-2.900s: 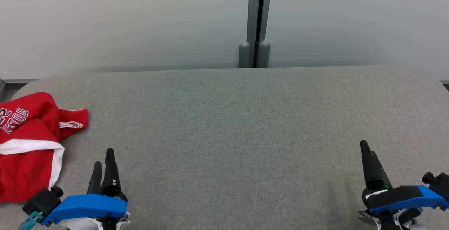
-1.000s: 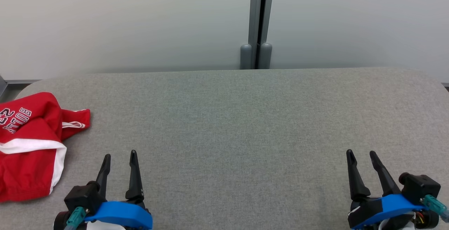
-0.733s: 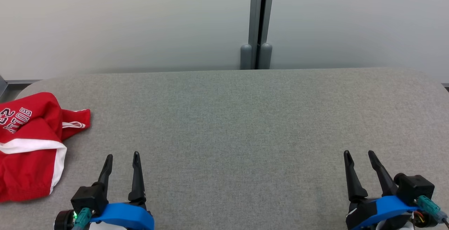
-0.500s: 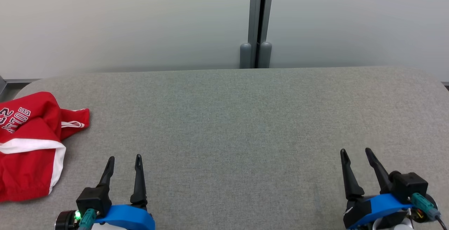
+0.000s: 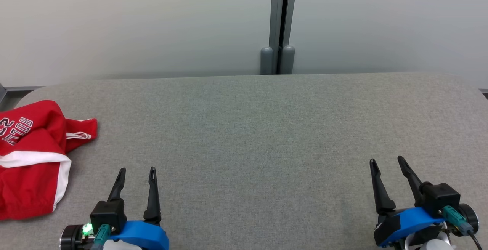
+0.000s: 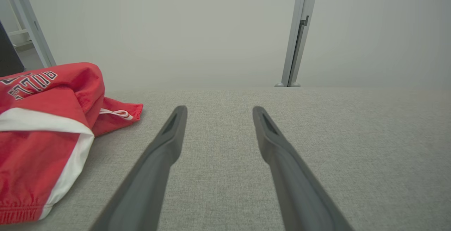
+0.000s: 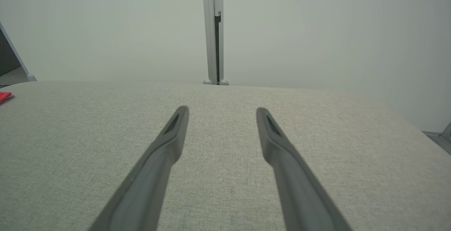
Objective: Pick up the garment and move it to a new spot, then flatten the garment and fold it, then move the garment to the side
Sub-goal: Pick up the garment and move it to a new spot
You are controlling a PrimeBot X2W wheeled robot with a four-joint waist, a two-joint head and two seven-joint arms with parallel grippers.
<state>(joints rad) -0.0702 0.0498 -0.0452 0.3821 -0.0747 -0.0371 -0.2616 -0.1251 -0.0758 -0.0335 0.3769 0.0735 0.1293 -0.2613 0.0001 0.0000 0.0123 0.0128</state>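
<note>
A: Where is the garment [image 5: 30, 158]?
B: Crumpled at the desk's [image 5: 244, 128] left end, near my left claw [image 5: 137, 170]; that one and my right claw [image 5: 387, 161] hover released, empty, ready to reach.

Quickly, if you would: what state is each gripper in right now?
Left gripper: open, holding nothing.
Right gripper: open, holding nothing.
</note>
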